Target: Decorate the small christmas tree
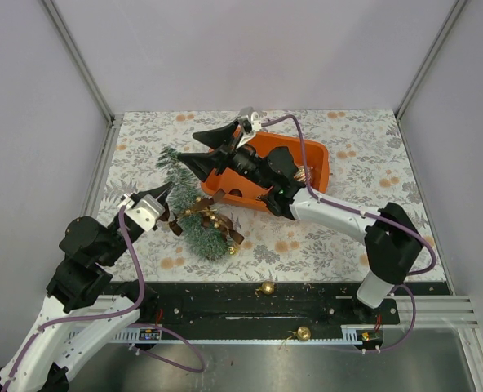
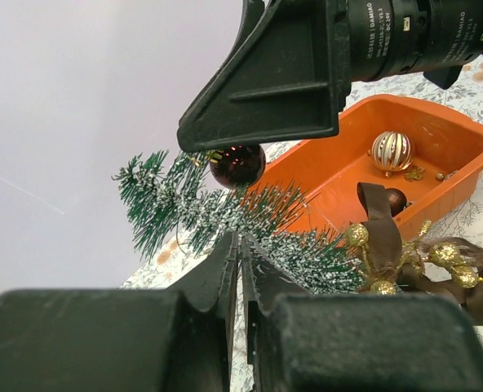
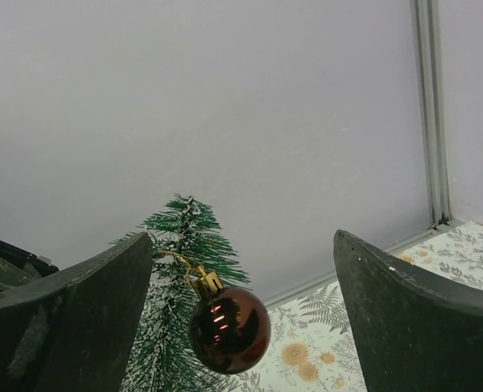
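The small christmas tree point(image 1: 194, 208) stands upright on the floral cloth, its tip point(image 2: 139, 175) raised. My left gripper point(image 1: 166, 194) is shut, its fingertips point(image 2: 229, 245) pinched into the frosted needles at the tree's side. My right gripper point(image 1: 187, 148) stands wide open near the tip. A dark red bauble point(image 3: 229, 329) hangs by its gold loop from a branch between the right gripper's spread fingers point(image 3: 103, 294) and touches neither. The same bauble point(image 2: 237, 165) shows just under one right finger point(image 2: 266, 90). A brown ribbon with gold beads point(image 2: 380, 233) wraps the tree's lower part.
The orange tray point(image 1: 319, 155) sits behind the tree, under the right arm. It holds a gold striped bauble point(image 2: 391, 151) and a dark bauble point(image 2: 396, 201). Two gold baubles point(image 1: 267, 287) point(image 1: 303, 333) rest on the black rail at the near edge. Walls enclose the table.
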### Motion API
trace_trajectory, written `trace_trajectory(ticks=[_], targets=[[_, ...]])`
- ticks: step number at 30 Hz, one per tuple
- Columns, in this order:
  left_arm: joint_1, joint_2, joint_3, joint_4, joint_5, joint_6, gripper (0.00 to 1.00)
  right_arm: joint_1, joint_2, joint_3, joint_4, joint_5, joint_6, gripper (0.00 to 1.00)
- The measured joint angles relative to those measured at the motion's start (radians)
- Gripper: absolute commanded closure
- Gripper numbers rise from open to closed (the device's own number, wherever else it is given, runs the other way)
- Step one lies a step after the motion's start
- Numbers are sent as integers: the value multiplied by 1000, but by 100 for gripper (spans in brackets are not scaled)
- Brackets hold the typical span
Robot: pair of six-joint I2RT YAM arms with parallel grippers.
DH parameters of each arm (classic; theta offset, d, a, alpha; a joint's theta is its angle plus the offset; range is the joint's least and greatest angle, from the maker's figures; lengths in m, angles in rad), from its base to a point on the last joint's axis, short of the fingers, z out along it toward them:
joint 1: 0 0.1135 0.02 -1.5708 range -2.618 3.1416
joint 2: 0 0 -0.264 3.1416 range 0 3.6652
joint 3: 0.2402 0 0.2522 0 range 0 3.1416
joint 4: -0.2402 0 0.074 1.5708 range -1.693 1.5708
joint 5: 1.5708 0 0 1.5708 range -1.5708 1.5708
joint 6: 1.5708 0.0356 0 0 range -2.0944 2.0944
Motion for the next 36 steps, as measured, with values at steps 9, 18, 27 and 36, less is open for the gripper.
trace_trajectory(ticks=[9, 18, 27, 36], targets=[[0, 0, 0, 0, 0, 0, 85, -2, -102, -39, -25, 31, -12, 1], [0, 2, 33, -51, -3, 15, 5, -8, -248, -39, -147, 51, -76, 1], [0, -6, 145, -95, -27, 18, 1, -9, -397, -66, -436, 164, -133, 1], [0, 11, 258, -238, -166, -17, 1, -27, -520, -108, -721, 326, -126, 0]])
